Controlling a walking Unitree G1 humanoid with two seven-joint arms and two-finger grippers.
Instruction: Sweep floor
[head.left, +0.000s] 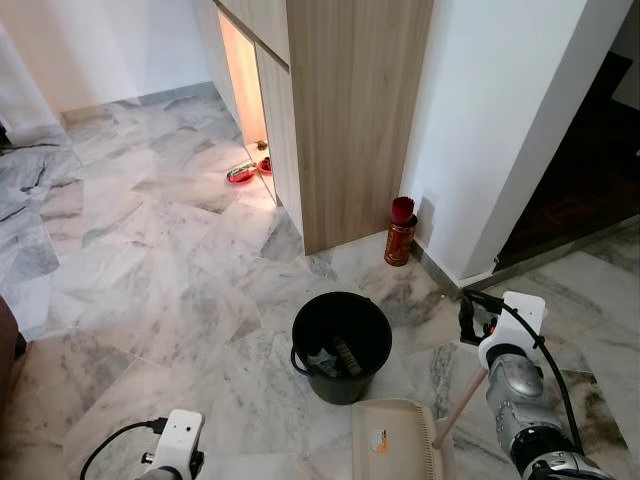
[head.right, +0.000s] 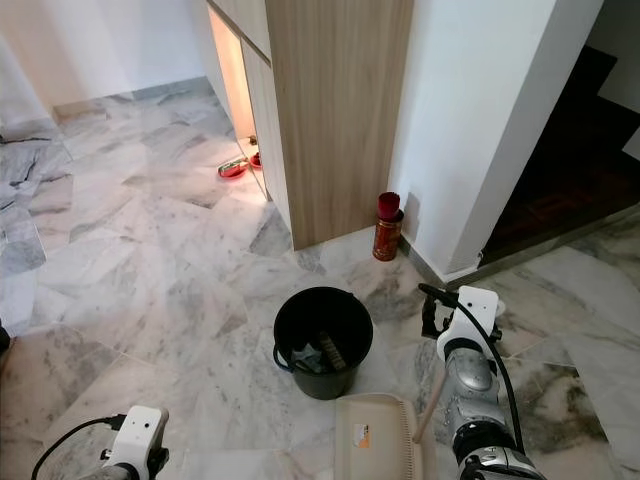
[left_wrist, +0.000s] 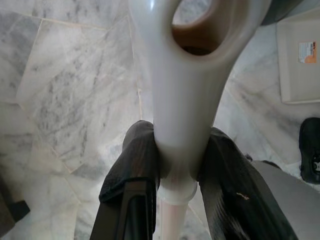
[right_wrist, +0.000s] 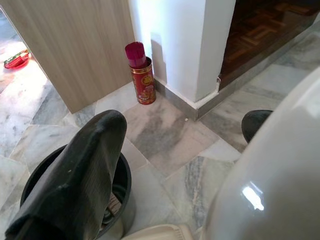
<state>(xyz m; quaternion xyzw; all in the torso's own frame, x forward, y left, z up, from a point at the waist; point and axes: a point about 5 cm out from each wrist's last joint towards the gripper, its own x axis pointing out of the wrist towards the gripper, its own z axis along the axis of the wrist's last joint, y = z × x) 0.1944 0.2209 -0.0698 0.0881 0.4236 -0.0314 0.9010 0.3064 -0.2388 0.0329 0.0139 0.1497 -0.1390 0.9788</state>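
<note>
The dustpan (head.left: 392, 440) sits by the black bucket (head.left: 341, 345), which already holds some rubbish. The left gripper (left_wrist: 180, 165) squeezes a white handle (left_wrist: 187, 100). The floor (head.left: 150, 270) looks mostly clean, so the sweeping seems nearly done.

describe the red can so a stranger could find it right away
Start at the tall wooden cabinet and the white wall corner beside it. On the marble floor at their foot stands the red cylindrical can, upright, with gold markings and a darker red top.
</note>
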